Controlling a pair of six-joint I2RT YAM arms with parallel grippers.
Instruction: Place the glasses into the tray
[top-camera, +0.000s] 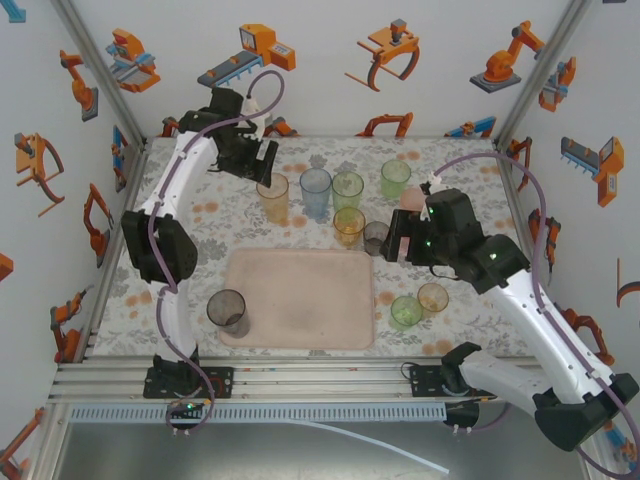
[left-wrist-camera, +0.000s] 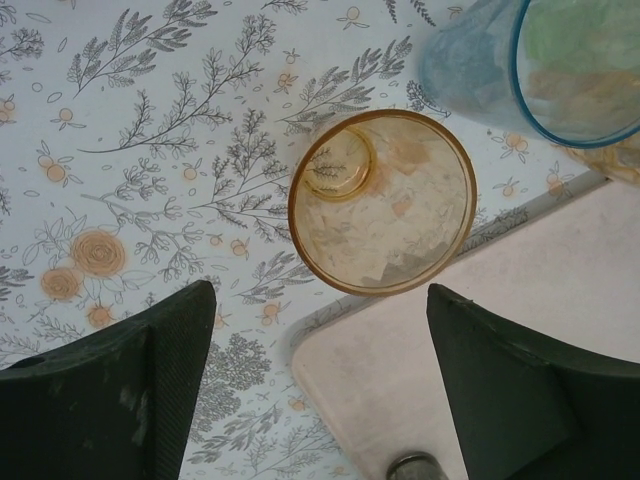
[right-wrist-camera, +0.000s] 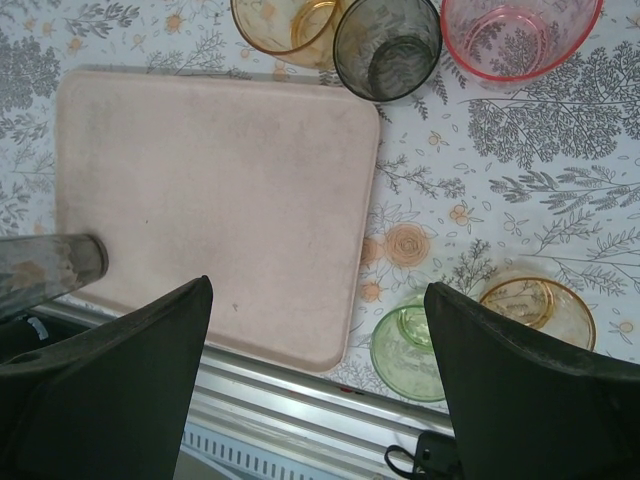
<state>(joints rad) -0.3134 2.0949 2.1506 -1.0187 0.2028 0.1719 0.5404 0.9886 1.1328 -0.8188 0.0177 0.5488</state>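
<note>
The pale pink tray (top-camera: 300, 300) lies in the middle of the table. A grey glass (top-camera: 227, 310) stands at its front left corner. Behind the tray stand orange (top-camera: 272, 197), blue (top-camera: 315, 193) and green (top-camera: 347, 190) glasses. My left gripper (top-camera: 262, 160) hangs open over the far side of the orange glass (left-wrist-camera: 382, 200), whose rim lies ahead of the fingertips (left-wrist-camera: 190, 320), with nothing between them. My right gripper (top-camera: 400, 245) is open and empty (right-wrist-camera: 318, 360), beyond the tray's back right corner. Near it are a grey glass (right-wrist-camera: 388, 48) and a pink one (right-wrist-camera: 520, 35).
A short orange glass stands behind the tray, near its back right corner. More glasses stand right of the tray: a green (top-camera: 395, 178) at the back, a low green (top-camera: 406, 312) and a low orange (top-camera: 433, 298) near the front. The metal rail (top-camera: 300, 380) runs along the near edge.
</note>
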